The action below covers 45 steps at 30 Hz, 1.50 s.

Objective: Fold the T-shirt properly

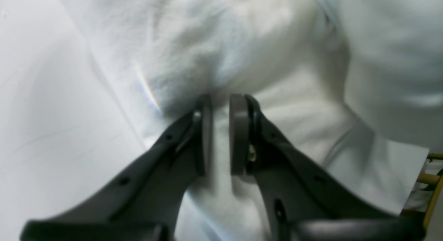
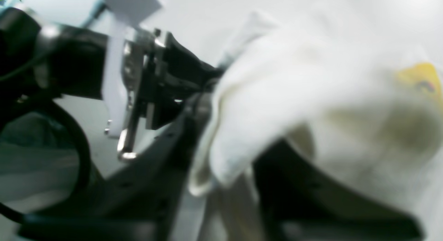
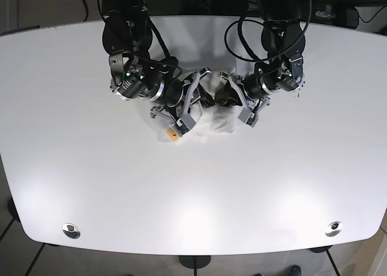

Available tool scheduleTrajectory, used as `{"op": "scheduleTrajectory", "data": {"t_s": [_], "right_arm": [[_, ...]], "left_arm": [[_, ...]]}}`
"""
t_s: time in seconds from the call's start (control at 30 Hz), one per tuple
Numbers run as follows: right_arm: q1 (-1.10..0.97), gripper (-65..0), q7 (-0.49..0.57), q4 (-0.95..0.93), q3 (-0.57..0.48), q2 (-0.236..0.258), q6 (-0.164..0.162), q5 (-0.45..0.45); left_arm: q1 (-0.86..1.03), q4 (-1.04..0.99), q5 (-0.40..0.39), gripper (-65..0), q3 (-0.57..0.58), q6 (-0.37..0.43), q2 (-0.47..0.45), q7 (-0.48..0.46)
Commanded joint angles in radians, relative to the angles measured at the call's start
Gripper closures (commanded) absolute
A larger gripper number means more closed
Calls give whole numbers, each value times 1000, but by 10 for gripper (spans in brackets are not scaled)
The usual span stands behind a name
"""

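The white T-shirt [image 3: 213,123] lies bunched at the middle of the table, with a small yellow tag [image 3: 173,135] at its front left corner. Both grippers meet over its far edge. My left gripper [image 1: 221,99] has its pads close together with a fold of the T-shirt [image 1: 277,43] gathered between them. My right gripper [image 2: 228,137] is shut on the T-shirt [image 2: 311,78], which drapes over its fingers and hides one of them. The yellow tag [image 2: 418,78] shows blurred at the right. In the base view the left gripper [image 3: 221,98] and right gripper [image 3: 196,92] nearly touch.
The white table [image 3: 91,185] spreads wide around the shirt. The left arm's wrist [image 2: 162,74] sits close beside my right gripper. Floor and table legs show beyond the front edge.
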Motion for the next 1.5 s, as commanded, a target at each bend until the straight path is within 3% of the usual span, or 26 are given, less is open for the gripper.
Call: {"op": "scheduleTrajectory", "data": {"t_s": [0.03, 0.13, 0.17, 0.27, 0.4, 0.6, 0.73, 0.8, 0.87, 0.97, 1.03, 1.1, 1.33, 1.37, 1.4, 1.43, 1.5], "right_arm": [[19, -309, 64, 1, -22, -6, 2, -20], [20, -518, 70, 5, -62, -6, 2, -46], [20, -544, 70, 7, -79, -6, 2, -48], [12, -530, 70, 67, -85, -6, 2, -45], [-18, -499, 69, 154, -51, 17, 3, -43], [-43, -460, 75, 139, -43, 67, 3, -46], [-43, -354, 75, 114, -43, 69, 3, -54], [-60, -333, 69, 114, -51, 69, 8, -46], [-87, -366, 69, 114, -82, 83, 8, -45], [-89, -439, 75, 114, -246, 153, 3, -46], [-87, -453, 76, 114, -321, 179, 2, -57], [-87, -453, 78, 113, -326, 182, 2, -57], [-67, -449, 259, -47, -332, 205, 0, -62], [-67, -430, 288, -70, -332, 204, 0, -80], [-67, -350, 327, -99, -332, 199, 0, -128], [-67, -228, 359, -121, -332, 184, 0, -180], [-67, -67, 365, -122, -332, 156, 0, -235]], "left_arm": [[2, 5, 35, -81, 2, 6, 2, 41], [0, 15, 34, -81, 0, 6, 2, 41], [-4, 29, 34, -81, -1, 6, 2, 41], [-4, 123, 32, -78, -26, 6, 2, 43], [42, 259, 32, -78, -175, 6, -4, 49], [134, 331, 34, -79, -363, 6, -173, 49], [169, 370, 34, -81, -366, 6, -240, 46], [169, 420, 35, -81, -343, 6, -239, 46], [166, 431, 35, -81, -290, 6, -239, 46], [165, 431, 35, -81, -244, 6, -237, 46], [165, 430, 35, -81, -218, 6, -236, 44], [166, 430, 35, -79, -205, 6, -236, 44], [169, 430, 35, -78, -216, 6, -242, 44], [171, 431, 35, -76, -216, 6, -242, 44], [171, 431, 35, -76, -216, 6, -242, 44], [171, 431, 35, -76, -216, 6, -242, 44], [171, 430, 35, -76, -216, 6, -242, 44]]}}
